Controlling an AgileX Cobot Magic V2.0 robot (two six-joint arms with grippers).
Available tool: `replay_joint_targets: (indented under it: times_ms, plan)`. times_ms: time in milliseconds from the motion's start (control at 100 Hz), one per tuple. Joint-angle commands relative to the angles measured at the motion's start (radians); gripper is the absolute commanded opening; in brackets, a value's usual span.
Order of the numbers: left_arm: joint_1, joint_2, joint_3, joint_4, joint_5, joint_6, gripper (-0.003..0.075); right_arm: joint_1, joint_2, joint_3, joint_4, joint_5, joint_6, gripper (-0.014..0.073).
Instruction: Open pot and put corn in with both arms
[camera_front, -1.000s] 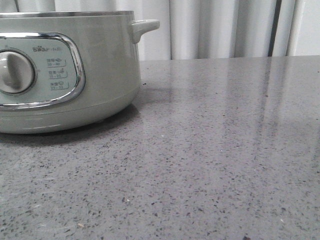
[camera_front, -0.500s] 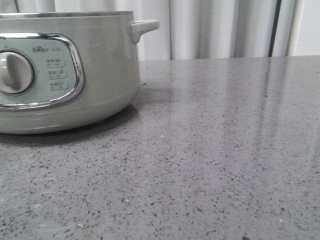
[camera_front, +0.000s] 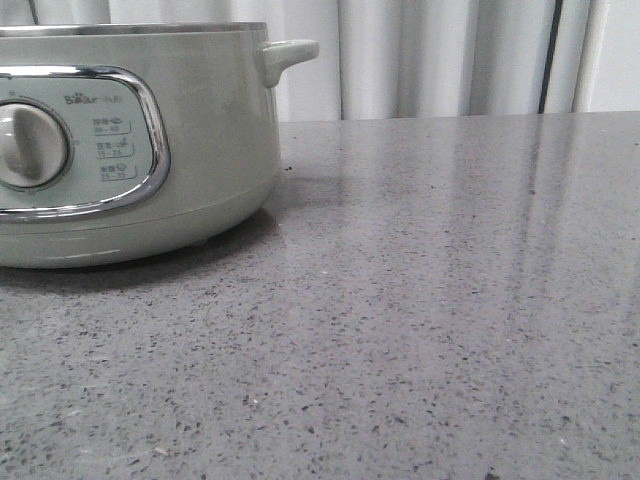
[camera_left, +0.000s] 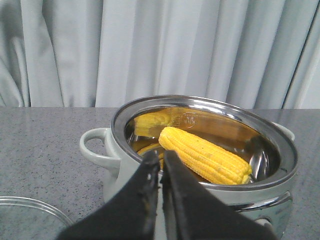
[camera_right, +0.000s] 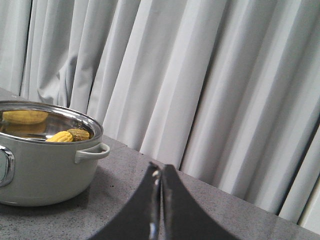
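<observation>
The pale grey-green pot (camera_front: 200, 140) stands at the left of the front view, with its dial, chrome-framed panel and side handle showing; neither gripper shows there. In the left wrist view the pot (camera_left: 125, 170) has no lid on, and the yellow corn (camera_left: 205, 156) lies inside against the steel wall, which mirrors it. My left gripper (camera_left: 162, 156) is shut and empty, just short of the pot's rim. In the right wrist view the pot (camera_right: 45, 170) stands apart, with the corn's end (camera_right: 60, 136) showing over the rim. My right gripper (camera_right: 160, 170) is shut and empty above the table.
A clear glass lid (camera_left: 30, 220) lies on the grey speckled table (camera_front: 430, 300) beside the pot in the left wrist view. Pale curtains (camera_front: 440, 55) hang behind the table's far edge.
</observation>
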Motion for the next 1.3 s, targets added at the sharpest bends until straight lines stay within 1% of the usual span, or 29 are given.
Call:
replay_joint_targets:
  times_ms: [0, 120, 150, 200, 270, 380, 490, 630, 910, 1140, 1290]
  plan:
    - [-0.008, 0.007, -0.034, -0.014, -0.067, -0.002, -0.0020, -0.007, 0.017, -0.020, -0.017, -0.082, 0.002, -0.0053]
    - [-0.008, -0.005, -0.018, -0.011, -0.076, -0.002, -0.0020, -0.007, 0.017, -0.020, -0.017, -0.082, 0.002, -0.0053]
    - [-0.008, -0.012, -0.013, 0.015, -0.074, 0.005, -0.0020, -0.007, 0.017, -0.020, -0.017, -0.082, 0.002, -0.0053]
    - [-0.006, -0.026, 0.012, 0.102, -0.084, 0.023, -0.0020, -0.007, 0.017, -0.020, -0.017, -0.082, 0.002, -0.0053]
    - [-0.006, -0.054, 0.067, 0.188, -0.121, 0.025, -0.0020, -0.007, 0.017, -0.020, -0.017, -0.082, 0.002, -0.0053]
    - [-0.006, -0.115, 0.197, 0.219, -0.165, 0.025, -0.0020, -0.007, 0.017, -0.020, -0.017, -0.082, 0.002, -0.0053]
    - [-0.006, -0.188, 0.323, 0.217, -0.165, 0.020, -0.0020, -0.007, 0.017, -0.020, -0.017, -0.082, 0.002, -0.0053]
    - [-0.006, -0.297, 0.407, 0.189, -0.113, -0.016, -0.0020, -0.007, 0.017, -0.020, -0.017, -0.082, 0.002, -0.0053]
    - [-0.006, -0.289, 0.460, 0.169, -0.040, -0.016, -0.0020, -0.007, 0.017, -0.020, -0.017, -0.082, 0.002, -0.0053]
    - [-0.006, -0.289, 0.501, 0.169, -0.067, -0.016, -0.0020, -0.007, 0.017, -0.020, -0.017, -0.082, 0.002, -0.0053]
    - [-0.006, -0.289, 0.501, 0.169, -0.071, -0.016, -0.0020, -0.007, 0.017, -0.020, -0.017, -0.082, 0.002, -0.0053]
